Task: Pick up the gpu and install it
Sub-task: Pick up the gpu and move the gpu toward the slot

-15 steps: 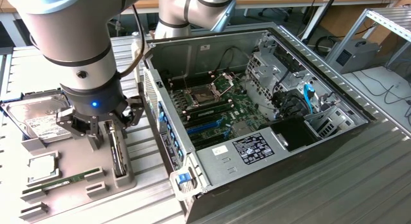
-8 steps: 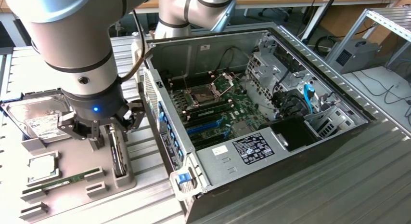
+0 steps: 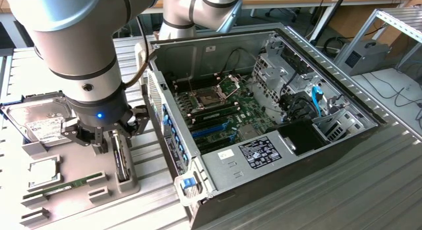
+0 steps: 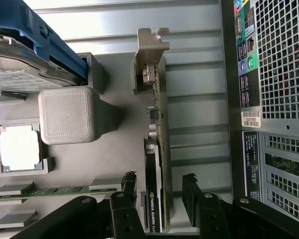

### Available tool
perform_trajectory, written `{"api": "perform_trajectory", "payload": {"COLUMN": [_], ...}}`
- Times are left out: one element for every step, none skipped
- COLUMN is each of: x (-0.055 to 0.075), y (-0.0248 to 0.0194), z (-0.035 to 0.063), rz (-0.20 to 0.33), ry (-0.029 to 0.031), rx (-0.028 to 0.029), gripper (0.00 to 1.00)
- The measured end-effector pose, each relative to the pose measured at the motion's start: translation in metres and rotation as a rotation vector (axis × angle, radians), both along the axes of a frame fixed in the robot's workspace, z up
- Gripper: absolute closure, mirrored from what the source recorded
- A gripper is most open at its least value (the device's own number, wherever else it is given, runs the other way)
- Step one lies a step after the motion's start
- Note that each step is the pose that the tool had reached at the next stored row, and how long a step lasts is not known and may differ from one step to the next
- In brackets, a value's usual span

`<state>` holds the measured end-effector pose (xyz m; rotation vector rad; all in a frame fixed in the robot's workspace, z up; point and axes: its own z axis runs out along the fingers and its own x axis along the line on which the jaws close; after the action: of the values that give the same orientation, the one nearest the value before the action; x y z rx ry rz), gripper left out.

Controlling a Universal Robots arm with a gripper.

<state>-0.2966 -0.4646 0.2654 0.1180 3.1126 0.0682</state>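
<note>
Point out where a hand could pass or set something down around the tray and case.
Free: the bare table on the exterior view's right of the case; a narrow strip between tray and case. Crowded: the tray, with hard drive, CPU, memory stick and the gpu, which the open gripper straddles.

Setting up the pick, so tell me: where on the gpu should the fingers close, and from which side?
Grip the gpu across its two flat faces, at the cooler end away from the bracket, coming down from above. It stands on edge in its holder, top edge free, and the open fingers straddle it.
</note>
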Motion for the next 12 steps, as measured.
{"api": "perform_trajectory", "payload": {"x": [0.0, 0.0, 0.0, 0.0, 0.0, 0.0, 0.0, 0.0, 0.0, 0.0, -0.0001, -0.0003], "y": [0.0, 0.0, 0.0, 0.0, 0.0, 0.0, 0.0, 0.0, 0.0, 0.0, 0.0, 0.0], "z": [-0.0001, -0.0001, -0.0001, -0.0001, -0.0002, -0.0009, -0.0018, -0.0025, -0.0034, -0.0044, -0.0061, -0.0089], "rz": [0.0, 0.0, 0.0, 0.0, 0.0, 0.0, 0.0, 0.0, 0.0, 0.0, 0.0, 0.0], "ry": [-0.0001, -0.0001, -0.0001, -0.0001, -0.0001, -0.0005, -0.0004, -0.0002, -0.0002, -0.0002, -0.0001, -0.0001], "rx": [0.0001, 0.0001, 0.0001, 0.0001, 0.0, 0.0005, 0.0004, 0.0002, 0.0002, 0.0002, 0.0001, 0.0001], "gripper": [0.5, 0.5, 0.5, 0.5, 0.5, 0.5, 0.5, 0.5, 0.5, 0.5, 0.5, 0.5]}}
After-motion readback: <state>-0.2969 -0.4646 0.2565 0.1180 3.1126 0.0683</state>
